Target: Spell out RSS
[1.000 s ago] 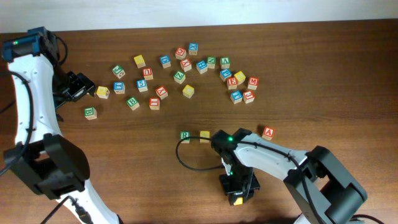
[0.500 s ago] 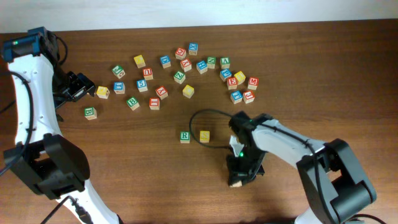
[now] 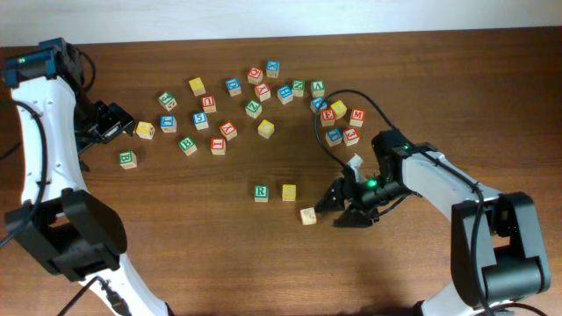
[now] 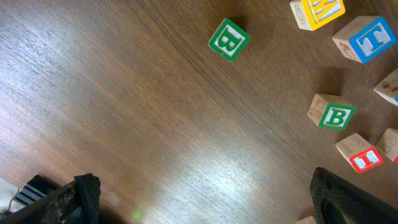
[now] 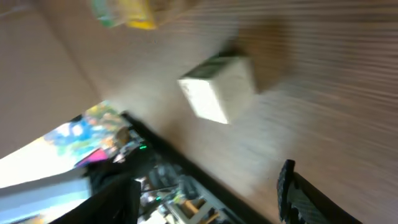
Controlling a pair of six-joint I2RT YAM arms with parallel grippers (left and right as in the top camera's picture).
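Green "R" block (image 3: 261, 192) beside a yellow one (image 3: 289, 191) — pale block (image 3: 308, 216), letter unreadable, near the right tool (image 3: 329, 213), jaws seemingly apart.

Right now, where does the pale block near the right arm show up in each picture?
Overhead: pale block, lower middle.
Left wrist: not in it.
Right wrist: upper middle, blurred.
Shared landmark: the yellow block, up-left of it in both.

Right wrist view motion-blurred, pale block (image 5: 217, 87) with its letter unreadable (too small overhead too), yellow block (image 4: 317, 11) cut off by right wrist view's top edge
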